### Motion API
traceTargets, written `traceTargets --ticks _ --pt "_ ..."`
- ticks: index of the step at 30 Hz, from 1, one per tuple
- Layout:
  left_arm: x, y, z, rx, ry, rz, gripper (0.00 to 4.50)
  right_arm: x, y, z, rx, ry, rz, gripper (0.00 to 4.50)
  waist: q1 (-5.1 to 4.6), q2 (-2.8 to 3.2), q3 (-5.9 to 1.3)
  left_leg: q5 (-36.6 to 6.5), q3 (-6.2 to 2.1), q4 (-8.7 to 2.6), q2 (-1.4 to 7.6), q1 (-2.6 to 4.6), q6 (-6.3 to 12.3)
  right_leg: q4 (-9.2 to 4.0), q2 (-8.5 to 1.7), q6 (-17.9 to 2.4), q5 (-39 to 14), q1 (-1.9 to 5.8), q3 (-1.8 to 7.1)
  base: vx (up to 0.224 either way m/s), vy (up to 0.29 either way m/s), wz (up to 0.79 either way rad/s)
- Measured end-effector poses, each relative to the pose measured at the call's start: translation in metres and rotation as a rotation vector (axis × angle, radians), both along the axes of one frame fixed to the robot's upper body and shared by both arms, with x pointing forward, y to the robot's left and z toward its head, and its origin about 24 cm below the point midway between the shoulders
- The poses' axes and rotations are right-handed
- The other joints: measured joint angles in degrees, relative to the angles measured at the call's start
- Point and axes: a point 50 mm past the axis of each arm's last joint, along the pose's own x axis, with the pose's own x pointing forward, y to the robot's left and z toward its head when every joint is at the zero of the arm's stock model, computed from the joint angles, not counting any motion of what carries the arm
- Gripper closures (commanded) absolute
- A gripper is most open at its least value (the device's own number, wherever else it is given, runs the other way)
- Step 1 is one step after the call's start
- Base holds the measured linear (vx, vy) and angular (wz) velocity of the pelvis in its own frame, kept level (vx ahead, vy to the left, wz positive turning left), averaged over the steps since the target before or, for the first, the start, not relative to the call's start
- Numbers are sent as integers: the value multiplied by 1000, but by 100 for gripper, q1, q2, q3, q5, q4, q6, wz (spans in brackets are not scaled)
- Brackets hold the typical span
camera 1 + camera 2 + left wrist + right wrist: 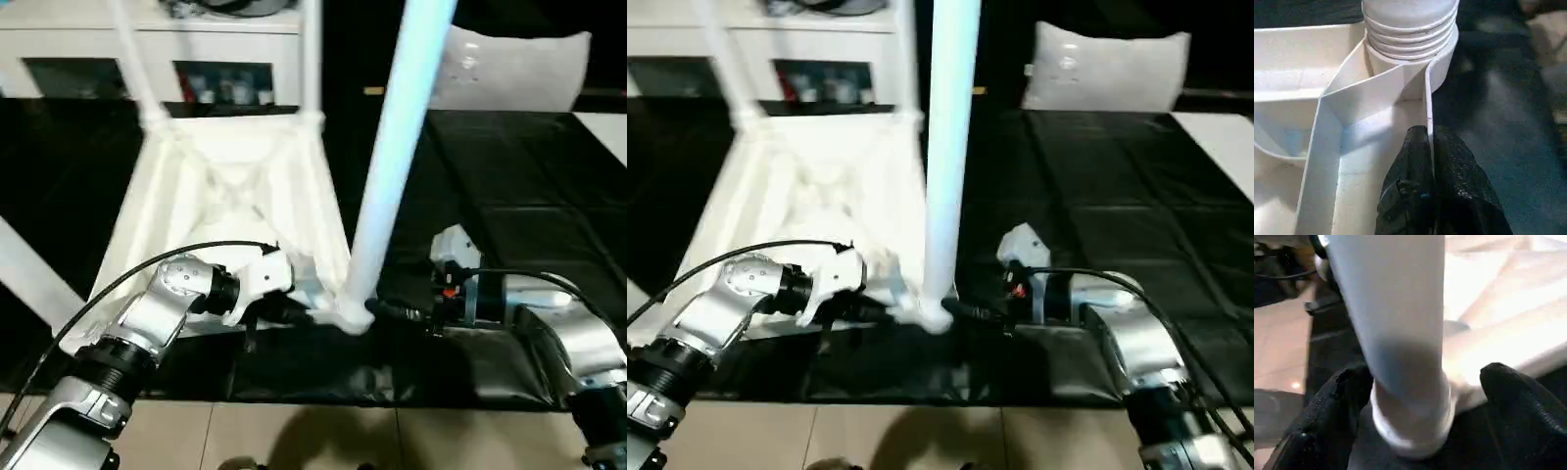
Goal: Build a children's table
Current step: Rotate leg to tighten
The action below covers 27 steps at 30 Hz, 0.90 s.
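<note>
The white table top [225, 196] lies upside down on the black cover, ribbed underside up. Two legs [137, 59] [312, 59] stand in its far corner sockets. A third leg [392, 147] rises from the near right socket [353, 315], with its threaded end [1410, 29] seated in the socket. My left gripper [1429, 142] is shut on the top's thin rim wall just beside that socket. My right gripper [1425, 374] straddles the base of that leg, open. One finger [1327, 406] lies against the leg. The other finger [1518, 401] stands a little off it.
A white cabinet with glass doors [59, 49] stands behind the work surface. A white cushion-like object [509, 69] sits at the back right. The black cover [509, 196] stretches to the right, and tiled floor [294, 431] shows below its front edge. A white slanted bar [29, 274] crosses the left edge.
</note>
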Motion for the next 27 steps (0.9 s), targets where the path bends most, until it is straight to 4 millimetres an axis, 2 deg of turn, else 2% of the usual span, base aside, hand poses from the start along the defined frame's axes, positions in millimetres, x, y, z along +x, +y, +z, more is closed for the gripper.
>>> traceTargets --ticks 4,5,8,11,13,15,19,27 --pt "0 -4 0 7 -3 -47 450 1 3 1 13 22 56 95 67 -1 -1 -8 0 4 1 2 -17 6 -1 -3 2 1 1 0 0 0" --pt "-1 -6 0 7 -1 -60 450 0 4 0 15 28 70 120 69 -1 -1 -8 0 4 1 3 -17 6 -1 -3 2 4 1 0 0 0" --pt "1 -9 0 11 -3 -76 450 -2 8 -1 18 55 123 130 78 -2 -1 -7 0 6 1 4 -19 6 -1 -3 2 7 1 0 0 0" --pt "3 -10 0 13 -8 -84 450 -2 8 -1 21 73 144 172 81 -4 -2 -7 1 8 2 2 -19 7 -2 -4 3 8 1 0 0 0" --pt "3 -10 -1 13 -8 -87 450 0 7 -2 20 85 141 177 82 -5 -3 -7 1 9 2 3 -20 8 -2 -4 3 9 1 0 0 0" --pt "4 -10 0 14 -6 -89 450 1 7 -2 21 87 145 210 81 -5 -3 -6 1 8 2 3 -20 8 -2 -4 3 9 0 0 0 0" --pt "4 -9 -1 13 -2 -88 450 2 7 -2 19 84 145 235 81 -6 -4 -6 0 8 3 3 -19 9 -2 -3 3 9 -1 0 0 0" --pt "5 -9 -2 -4 27 -54 450 2 8 -3 20 81 132 243 79 -1 -7 -6 1 9 3 5 -22 10 -2 -4 3 11 0 0 0 0"
